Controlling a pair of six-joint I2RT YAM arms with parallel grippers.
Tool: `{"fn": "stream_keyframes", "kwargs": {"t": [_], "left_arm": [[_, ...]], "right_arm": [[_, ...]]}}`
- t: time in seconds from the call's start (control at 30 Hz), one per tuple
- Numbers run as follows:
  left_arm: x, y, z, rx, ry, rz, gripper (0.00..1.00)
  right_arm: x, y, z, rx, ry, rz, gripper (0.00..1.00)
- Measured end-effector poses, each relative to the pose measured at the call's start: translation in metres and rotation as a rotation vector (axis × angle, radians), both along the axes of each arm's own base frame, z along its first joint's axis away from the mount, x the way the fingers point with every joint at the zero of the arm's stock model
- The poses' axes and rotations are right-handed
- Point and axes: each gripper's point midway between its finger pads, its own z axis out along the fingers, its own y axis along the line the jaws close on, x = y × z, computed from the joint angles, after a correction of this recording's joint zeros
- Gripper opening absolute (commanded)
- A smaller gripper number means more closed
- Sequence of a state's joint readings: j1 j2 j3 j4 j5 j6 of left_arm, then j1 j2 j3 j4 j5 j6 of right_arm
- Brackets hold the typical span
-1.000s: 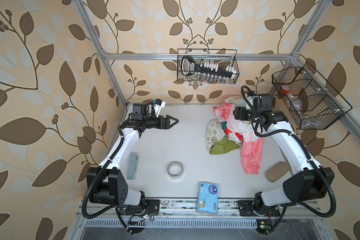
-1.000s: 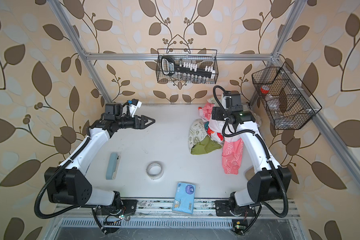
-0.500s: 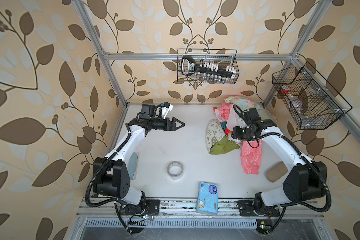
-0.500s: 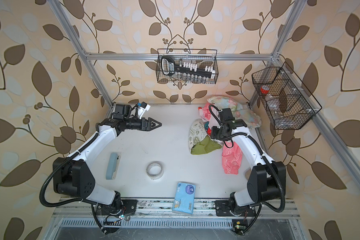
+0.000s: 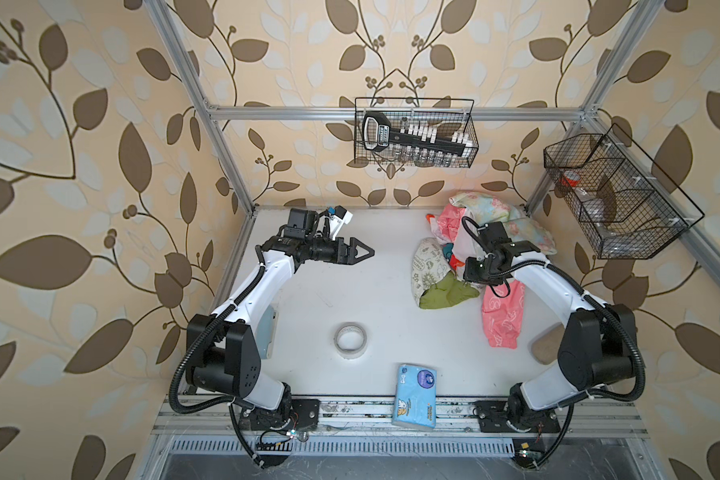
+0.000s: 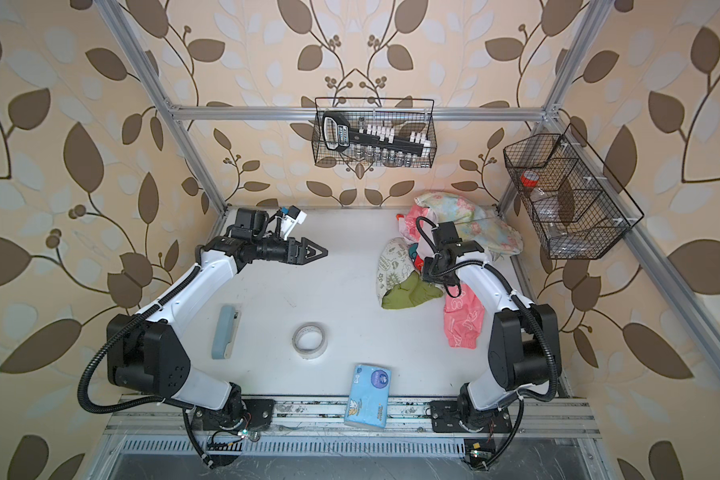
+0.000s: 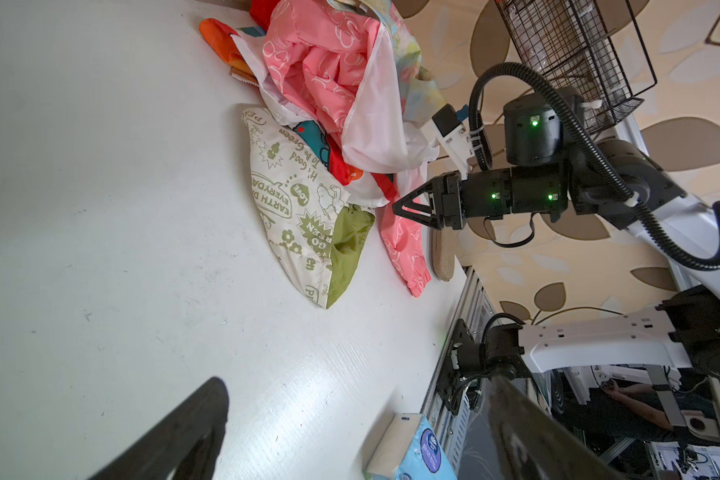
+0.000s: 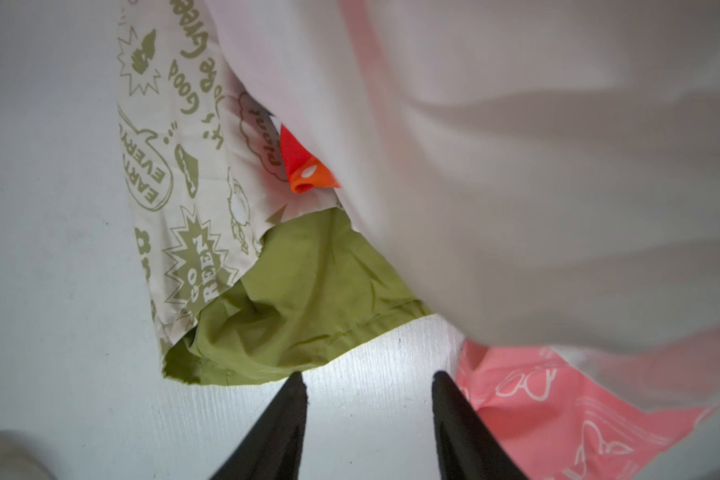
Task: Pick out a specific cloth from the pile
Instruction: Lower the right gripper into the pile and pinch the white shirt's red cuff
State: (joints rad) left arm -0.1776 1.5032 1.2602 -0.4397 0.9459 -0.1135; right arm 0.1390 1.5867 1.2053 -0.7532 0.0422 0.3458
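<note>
Jaws of the right gripper (image 8: pixel 368 376) stand partly apart with only bare table (image 8: pixel 59 291) between them, so nothing is held. The tips point at the near edge of the pile (image 5: pixel 491 212), between an olive piece (image 8: pixel 308 299) and the pink garment (image 8: pixel 558 407). The cloth (image 8: pixel 304 166) lies in the pile: only a red and orange corner shows in the right wrist view, tucked under loose white fabric (image 8: pixel 516 187) and against the cream cloth (image 8: pixel 175 166). The left wrist view adds a teal patch and an orange end. The left gripper (image 7: pixel 356 380) hangs wide open and empty over clear table, well apart from the pile. By these pictures the task has hardly begun. Grasping the cloth and drawing it free of the garments lying over it are both left to do.
</note>
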Motion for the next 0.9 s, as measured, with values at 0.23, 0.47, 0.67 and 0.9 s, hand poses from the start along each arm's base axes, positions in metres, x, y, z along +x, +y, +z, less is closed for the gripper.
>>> {"fn": "stream_keyframes", "kwargs": {"t": [0.23,0.47,0.67,0.9], "left_arm": [[0.002,0.000,0.006,0.002,-0.004,0.001,0.96],[0.002,-0.001,0.005,0.004,0.006,-0.001,0.96],[0.003,-0.003,0.004,0.007,0.022,-0.004,0.95],[0.003,-0.003,0.007,0.010,0.024,-0.004,0.95]], "right_arm": [[0.009,-0.017,-0.015,-0.041,0.016,-0.051,0.58],[0.021,-0.019,-0.020,-0.052,-0.007,-0.057,0.59],[0.035,-0.022,-0.016,-0.068,-0.057,-0.067,0.59],[0.048,-0.020,-0.026,-0.067,-0.070,-0.066,0.57]]}}
